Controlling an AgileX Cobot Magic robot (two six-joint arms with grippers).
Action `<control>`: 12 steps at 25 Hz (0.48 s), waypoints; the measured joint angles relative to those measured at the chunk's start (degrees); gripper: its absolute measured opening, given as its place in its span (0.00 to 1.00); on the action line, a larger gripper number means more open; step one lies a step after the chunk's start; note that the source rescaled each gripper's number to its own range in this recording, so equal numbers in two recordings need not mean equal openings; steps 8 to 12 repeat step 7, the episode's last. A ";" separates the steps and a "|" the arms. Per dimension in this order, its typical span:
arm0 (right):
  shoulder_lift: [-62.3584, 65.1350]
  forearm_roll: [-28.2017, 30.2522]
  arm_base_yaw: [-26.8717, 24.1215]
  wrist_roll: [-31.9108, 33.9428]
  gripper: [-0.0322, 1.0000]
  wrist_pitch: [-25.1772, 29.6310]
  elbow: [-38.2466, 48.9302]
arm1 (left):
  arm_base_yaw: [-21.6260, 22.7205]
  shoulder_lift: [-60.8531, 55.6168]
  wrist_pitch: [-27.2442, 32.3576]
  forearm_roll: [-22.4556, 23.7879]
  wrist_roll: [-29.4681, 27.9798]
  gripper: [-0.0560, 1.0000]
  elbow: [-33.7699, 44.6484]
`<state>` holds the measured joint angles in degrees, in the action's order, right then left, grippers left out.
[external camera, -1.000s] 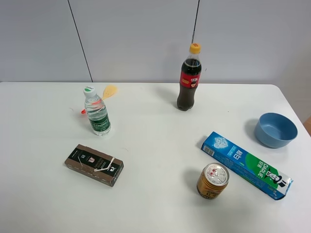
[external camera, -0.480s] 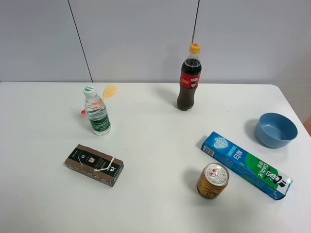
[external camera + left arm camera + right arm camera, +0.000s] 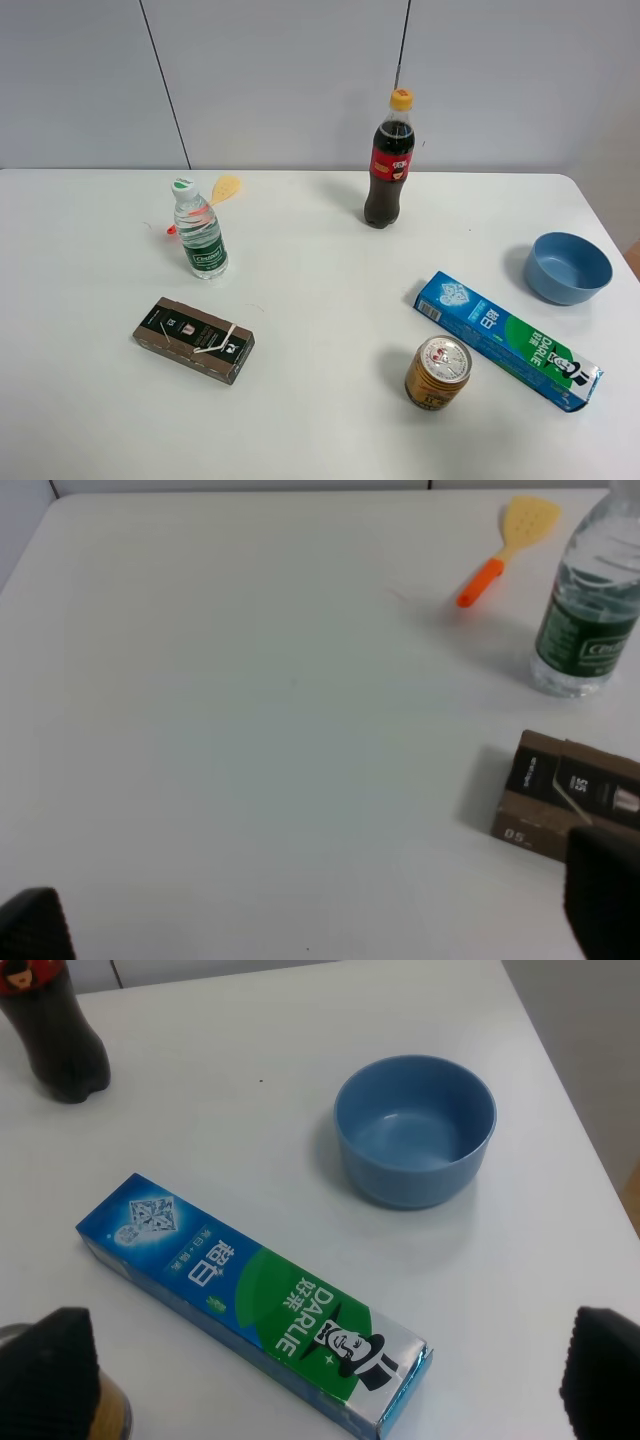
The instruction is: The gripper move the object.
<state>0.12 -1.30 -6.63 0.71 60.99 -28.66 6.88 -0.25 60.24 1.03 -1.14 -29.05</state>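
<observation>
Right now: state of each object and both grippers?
water bottle: upright, capped
cola bottle: upright, capped
gold can: upright, top sealed
blue bowl: upright, empty
toothpaste box: lying flat
brown box: lying flat
spatula: lying flat
left gripper: open
right gripper: open

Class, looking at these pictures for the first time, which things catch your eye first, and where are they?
The tall cola bottle stands at the back of the white table. A bright blue-green toothpaste box lies at front right, between a blue bowl and a gold can. The small water bottle stands left, untouched.
</observation>
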 joint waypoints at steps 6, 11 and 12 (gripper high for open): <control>0.00 0.00 0.00 0.00 0.87 0.00 0.00 | 0.00 0.00 0.00 0.00 0.00 1.00 0.00; 0.00 0.00 0.00 0.00 0.87 0.00 0.00 | 0.00 0.00 0.00 0.00 0.00 1.00 0.00; 0.00 0.00 0.00 0.00 0.87 0.00 0.00 | 0.00 0.00 0.00 0.00 0.00 1.00 0.00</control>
